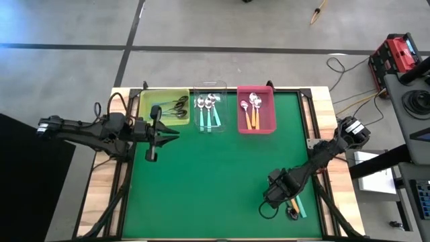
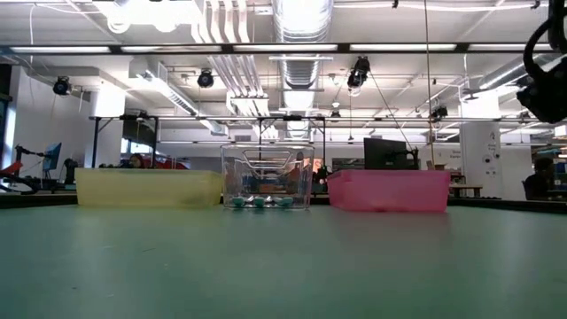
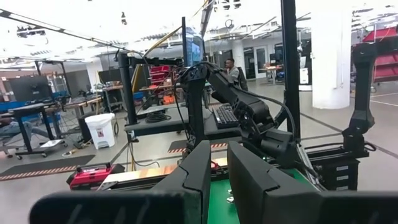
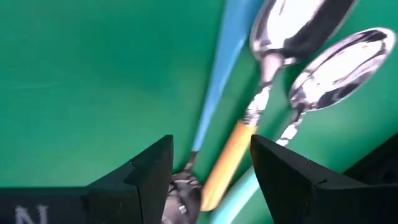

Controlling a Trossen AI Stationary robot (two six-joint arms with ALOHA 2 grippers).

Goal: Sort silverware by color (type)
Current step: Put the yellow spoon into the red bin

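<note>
Three loose spoons lie at the table's near right (image 1: 296, 207). One has an orange handle (image 4: 229, 163) and a silver bowl (image 4: 297, 25). One has a blue-teal handle (image 4: 219, 74), its bowl (image 4: 184, 191) toward my fingers. A third silver bowl (image 4: 341, 67) lies beside them. My right gripper (image 4: 211, 163) (image 1: 287, 200) points down just above them, open, its fingers on either side of the orange handle's end without touching. My left gripper (image 3: 219, 155) (image 1: 175, 132) is level in the air in front of the yellow bin, shut to a narrow slit with nothing in it.
Three bins stand in a row at the far edge. The yellow bin (image 1: 163, 106) holds dark spoons. The clear bin (image 1: 210, 111) holds teal-handled spoons. The pink bin (image 1: 256, 109) holds orange-handled spoons. The green mat (image 1: 215, 175) between the arms is bare.
</note>
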